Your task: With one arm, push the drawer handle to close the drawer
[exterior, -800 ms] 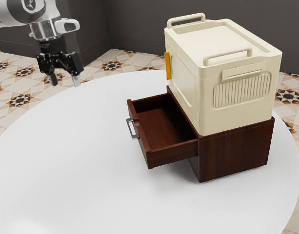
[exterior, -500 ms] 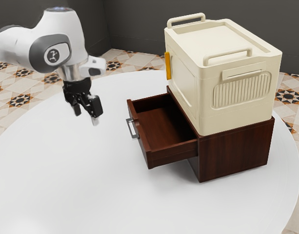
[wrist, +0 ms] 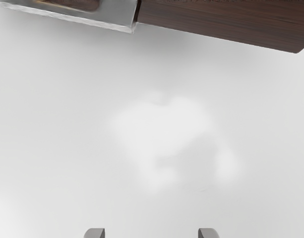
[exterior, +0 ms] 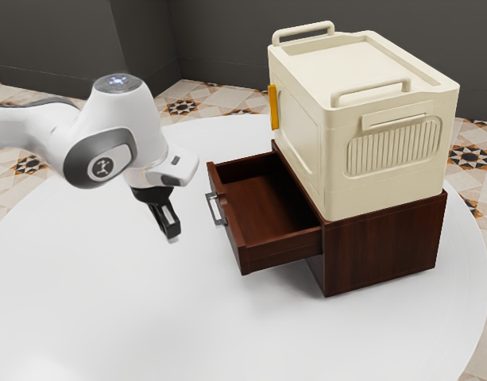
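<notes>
The claw (exterior: 171, 230), released with its fingertips spread apart, hovers over the tabletop (exterior: 108, 302), near but not touching the metal handle (exterior: 211, 209). The drawer (exterior: 263, 198) stands open from the brown cabinet (exterior: 386, 242), which supports a cream box (exterior: 307, 147).

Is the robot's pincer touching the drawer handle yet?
Apart. The exterior view shows it: you can see a strip of white table between the pincer and the grey drawer handle.

Dark brown drawer (exterior: 263, 208), pulled open (reddish inside), grey handle (exterior: 211, 209) on its front
</notes>
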{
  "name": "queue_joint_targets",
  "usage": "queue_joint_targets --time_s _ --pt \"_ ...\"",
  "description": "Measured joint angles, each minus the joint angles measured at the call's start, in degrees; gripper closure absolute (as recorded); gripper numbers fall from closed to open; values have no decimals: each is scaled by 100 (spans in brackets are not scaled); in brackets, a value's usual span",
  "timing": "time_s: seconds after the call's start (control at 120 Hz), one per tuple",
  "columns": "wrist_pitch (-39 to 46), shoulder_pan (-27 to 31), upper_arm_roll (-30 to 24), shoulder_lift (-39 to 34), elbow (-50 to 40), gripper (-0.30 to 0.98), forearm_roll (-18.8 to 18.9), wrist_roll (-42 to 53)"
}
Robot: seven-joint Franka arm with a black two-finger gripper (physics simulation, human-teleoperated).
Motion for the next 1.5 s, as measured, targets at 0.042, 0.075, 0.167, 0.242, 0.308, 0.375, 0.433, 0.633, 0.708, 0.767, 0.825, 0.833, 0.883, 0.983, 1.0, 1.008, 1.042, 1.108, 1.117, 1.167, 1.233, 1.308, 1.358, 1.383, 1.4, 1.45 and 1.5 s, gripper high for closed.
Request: queue_joint_targets --time_s 0.042,0.075,0.167,0.242,0.308,0.375,0.433,0.633,0.708,0.767,0.825,0.833,0.883,0.983,1.0,1.008,1.042,1.108,1.117,1.167,1.233,1.308,1.358,1.383,1.4,1.45,1.5 --pt "139 -2 9 103 9 53 -27 66" --pt "253 -1 20 187 20 54 -43 115" --pt "500 -5 127 359 77 56 -59 241" --pt "675 3 269 499 142 57 -47 345" --pt "843 38 349 788 362 57 -38 440" --pt "1033 53 373 1003 502 58 -35 525" --pt "1211 58 379 1116 543 58 -36 592" --pt "1696 69 378 1411 698 64 -122 774" --pt "1795 52 372 1523 760 65 -233 827" --pt "1851 33 358 1626 833 66 -292 864" --pt "1894 16 345 1711 906 66 -328 897" --pt "1900 15 343 1724 919 66 -334 901" --pt "1926 4 335 1795 978 67 -376 927" --pt "1963 -1 330 1850 1021 67 -428 973" --pt "1968 2 330 1857 1025 67 -433 980" --pt "1971 4 330 1865 1032 67 -435 983" --pt "1980 17 324 1936 1101 67 -458 995" --pt "1997 27 297 2127 1266 67 -530 1017" --pt "2000 27 290 2149 1286 67 -539 1020" --pt "2015 27 241 2278 1423 67 -586 1037" --pt "2030 21 168 2423 1619 68 -634 1059" --pt "2042 21 83 2593 1826 68 -703 1080" --pt "2048 29 29 2717 1972 68 -745 1092" --pt "2049 40 -8 2779 2052 68 -769 1098" --pt "2050 45 -33 2815 2102 68 -783 1103" --pt "2057 52 -92 2916 2241 68 -817 1114" --pt "2066 61 -137 3007 2366 68 -852 1123"
